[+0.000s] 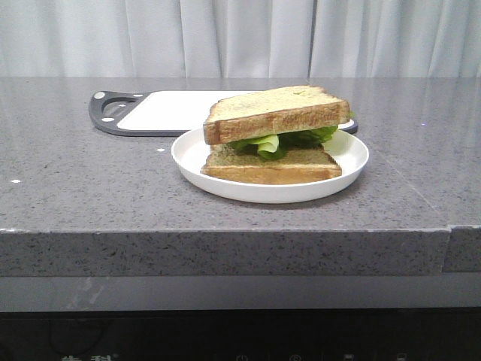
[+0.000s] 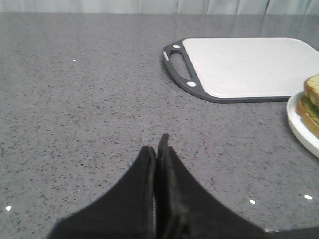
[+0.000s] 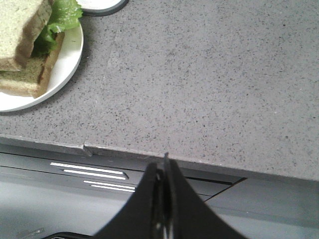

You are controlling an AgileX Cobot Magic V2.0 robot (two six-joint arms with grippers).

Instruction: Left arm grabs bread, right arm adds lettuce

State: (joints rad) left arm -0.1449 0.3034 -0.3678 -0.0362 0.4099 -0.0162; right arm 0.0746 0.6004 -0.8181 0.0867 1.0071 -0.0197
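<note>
Speckled grey stone counter point(image 1: 90, 173), faintly glossy; smooth white glossy plate point(image 1: 353, 162); porous toasted bread point(image 1: 274, 113); matt black left hand point(image 2: 157, 154).

Setting: staged kitchen-style counter, likely a test bench rather than a home
Surface: grey speckled stone-look countertop point(image 1: 90, 180); squared front edge with a seam near the right end
Backdrop: pale pleated curtain point(image 1: 240, 37) across the whole rear; no walls or appliances in view
Kitchenware: white cutting board point(image 1: 169, 110) with dark rim and handle; round white plate point(image 1: 353, 162) holding a sandwich
Below counter: dark panel point(image 1: 240, 338) with small white markings
</note>
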